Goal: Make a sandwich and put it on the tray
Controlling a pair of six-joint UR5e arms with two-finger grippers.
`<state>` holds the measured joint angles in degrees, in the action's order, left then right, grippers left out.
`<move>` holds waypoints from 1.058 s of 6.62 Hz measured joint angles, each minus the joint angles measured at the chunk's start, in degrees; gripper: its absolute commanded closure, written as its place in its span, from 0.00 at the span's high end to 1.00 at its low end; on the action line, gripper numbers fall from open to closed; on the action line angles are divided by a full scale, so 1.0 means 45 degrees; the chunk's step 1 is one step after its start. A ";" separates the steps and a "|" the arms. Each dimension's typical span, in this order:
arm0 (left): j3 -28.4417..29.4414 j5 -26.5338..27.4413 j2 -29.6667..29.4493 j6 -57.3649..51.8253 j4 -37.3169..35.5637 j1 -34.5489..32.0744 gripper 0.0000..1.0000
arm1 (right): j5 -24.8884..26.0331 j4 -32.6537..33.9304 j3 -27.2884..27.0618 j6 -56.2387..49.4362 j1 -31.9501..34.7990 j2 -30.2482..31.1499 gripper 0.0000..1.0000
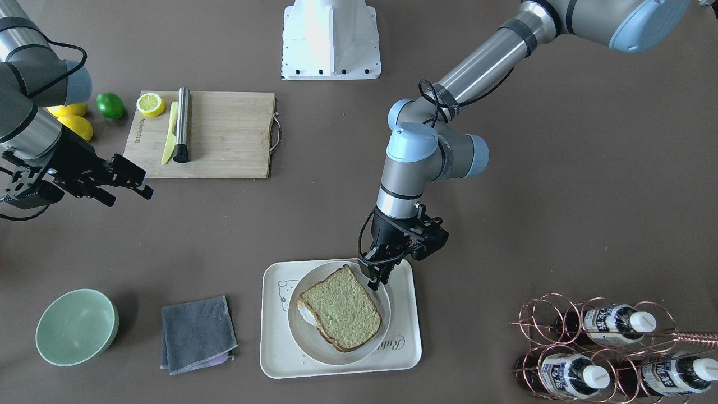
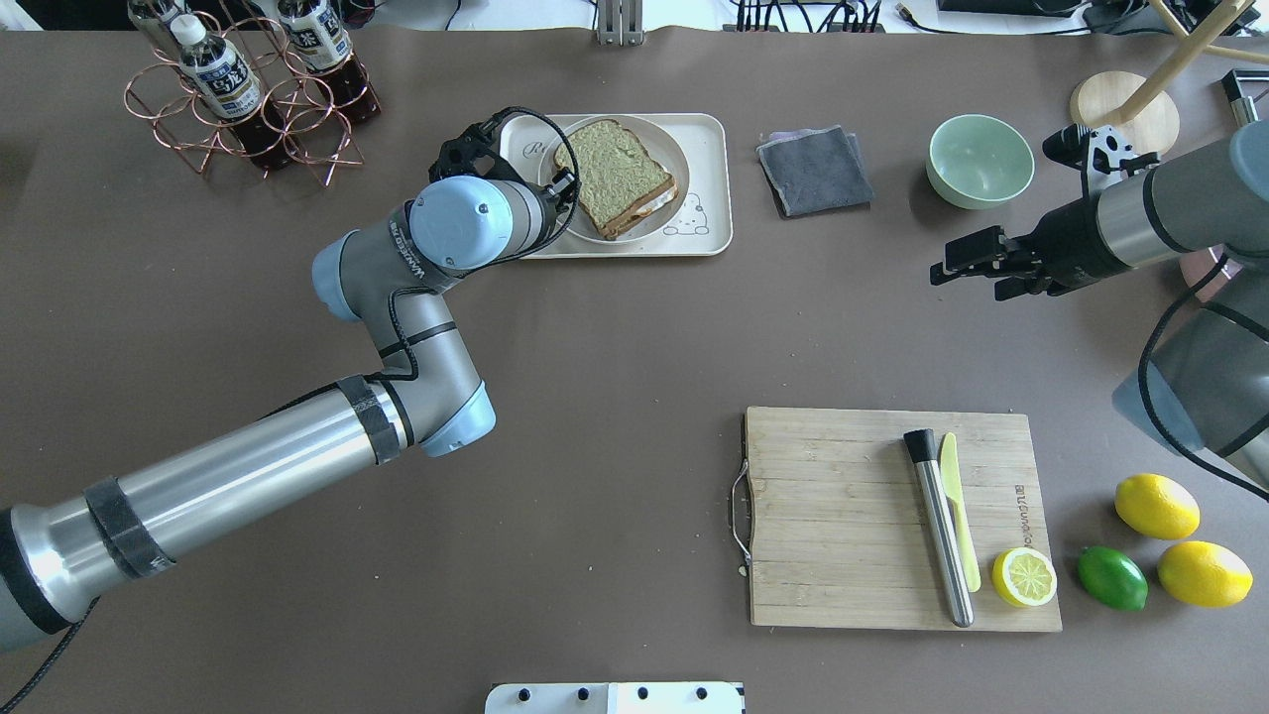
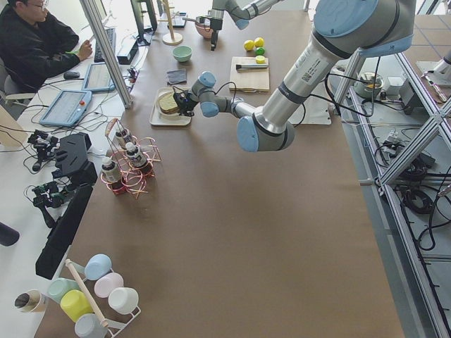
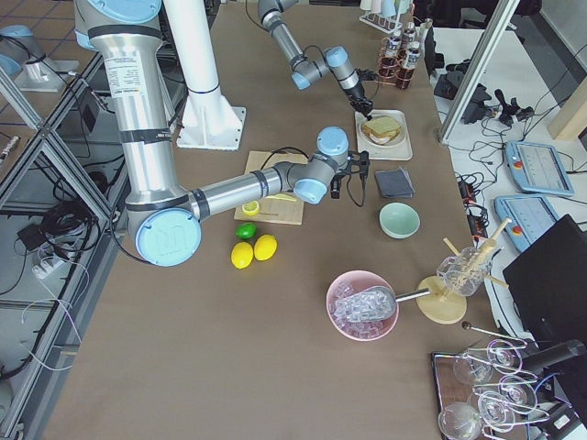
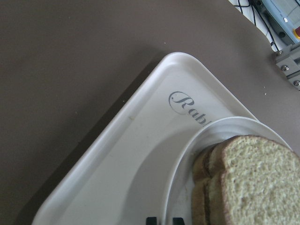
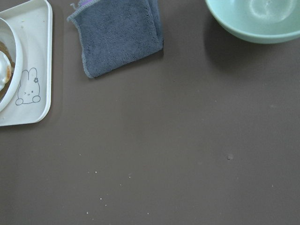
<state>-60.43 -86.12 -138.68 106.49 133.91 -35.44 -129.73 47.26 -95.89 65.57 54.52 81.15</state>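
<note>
Brown table (image 1: 505, 196), sandwich (image 1: 342, 307) on plate (image 1: 305, 336) on tray (image 1: 404, 342)

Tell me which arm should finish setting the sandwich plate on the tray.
Left. The left pincer appears to pinch the plate at its rim, already on the tray. The right pincer hangs open far off, near the cutting board.

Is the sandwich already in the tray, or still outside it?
In the tray: the sandwich lies on the round plate, and that plate stands inside the tray's rim.
</note>
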 measured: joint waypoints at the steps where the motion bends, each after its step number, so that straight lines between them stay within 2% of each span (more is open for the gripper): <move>1: -0.0031 -0.0055 0.0016 -0.0206 0.0010 -0.0064 0.51 | 0.0000 0.0003 0.0000 0.0000 0.0005 0.0002 1.00; 2: -0.0150 -0.0266 0.0046 -0.0460 0.0016 -0.0238 0.51 | 0.0000 0.0005 0.0007 0.0000 0.0018 0.0000 1.00; 3: -0.0352 -0.0559 0.0128 -0.0681 0.0011 -0.0426 0.68 | 0.0000 0.0005 0.0014 0.0000 0.0026 -0.0004 1.00; 4: -0.0690 -0.0781 0.0303 -0.0898 0.0003 -0.0573 0.97 | 0.0000 0.0005 0.0017 0.0000 0.0051 -0.0005 1.00; 6: -0.1645 -0.1143 0.0913 -0.1512 -0.0092 -0.0750 0.97 | -0.0070 0.0076 0.0040 -0.0093 0.0326 -0.0006 1.00; 7: -0.2414 -0.2010 0.1372 -0.1905 -0.0579 -0.1104 0.97 | -0.0258 0.0191 0.0158 -0.0359 0.0696 0.0005 1.00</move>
<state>-71.29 -95.17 -132.51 97.92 131.31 -40.40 -130.89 48.12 -95.18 63.95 57.65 81.17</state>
